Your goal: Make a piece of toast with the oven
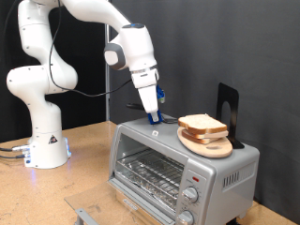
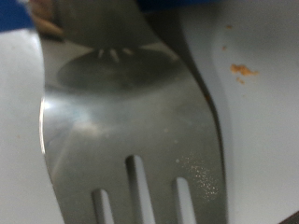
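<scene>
The silver oven (image 1: 178,169) stands at the exterior view's lower right, its wire rack (image 1: 150,173) visible through the open door. On its top sits a round wooden plate (image 1: 217,148) carrying two stacked slices of toast (image 1: 201,124), pale with a brown crust. My gripper (image 1: 156,115) reaches down onto the oven's top just to the exterior view's left of the plate, at a small thing (image 1: 160,95). The wrist view is filled by a shiny metal fork (image 2: 131,121) lying very close on a pale surface. My blue fingertips show in the exterior view.
A black upright stand (image 1: 228,108) rises behind the plate. Two round knobs (image 1: 193,195) and a red light (image 1: 196,178) sit on the oven's front. The arm's white base (image 1: 42,141) stands on the wooden table (image 1: 84,183) at the exterior view's left.
</scene>
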